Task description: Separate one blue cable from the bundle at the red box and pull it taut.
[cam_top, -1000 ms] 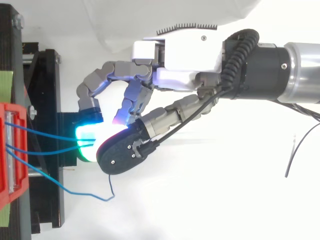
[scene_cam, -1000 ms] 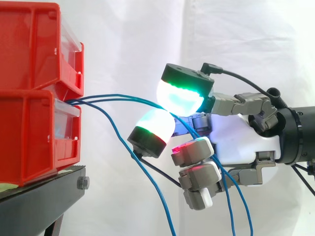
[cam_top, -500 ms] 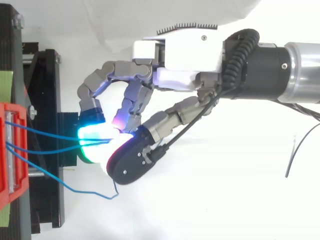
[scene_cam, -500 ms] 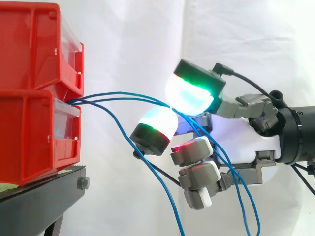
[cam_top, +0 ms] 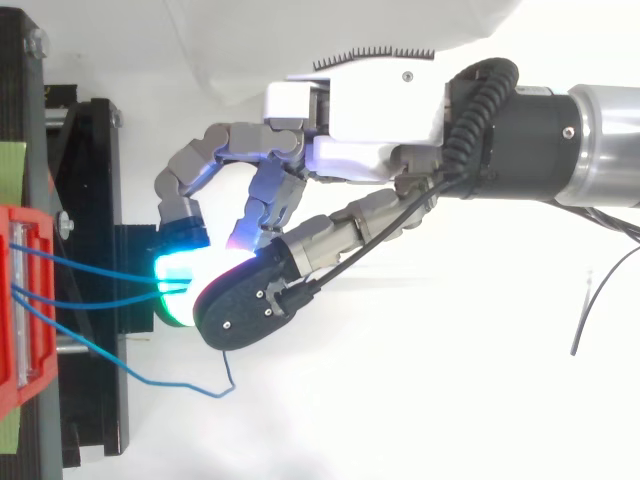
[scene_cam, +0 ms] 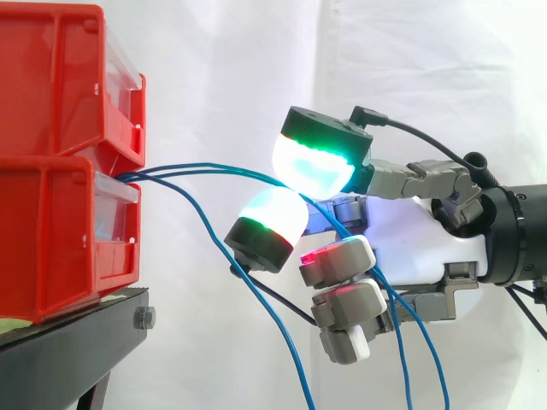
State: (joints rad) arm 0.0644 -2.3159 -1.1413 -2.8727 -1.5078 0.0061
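Observation:
Blue cables [scene_cam: 214,169] leave the gap between the two stacked red bins [scene_cam: 51,231] and run right to my hand [scene_cam: 410,243]. Two of them pass between the upper glowing pad [scene_cam: 312,166] and the lower glowing pad [scene_cam: 273,213], which pinch them, then drop behind the curled lower fingers [scene_cam: 338,260]. A third blue cable [scene_cam: 275,337] sags free below the pinch. From above, my hand [cam_top: 370,110] reaches left, and the two cables [cam_top: 90,272] stretch from the red box [cam_top: 8,395] into the cyan glow. The loose cable [cam_top: 150,381] ends near the dark fingertip back.
The bins sit on a black stand [scene_cam: 77,342] at the left, with a bolt at its front edge. A white curtain hangs behind. In the top view the stand's black frame [cam_top: 90,200] lies between the box and my hand. A thin black wire [cam_top: 590,300] lies at the right.
The upper pad drew back right towards the palm and tilted half a second ago, then moved back left. The loose cable swung slightly. The arm has stayed in place.

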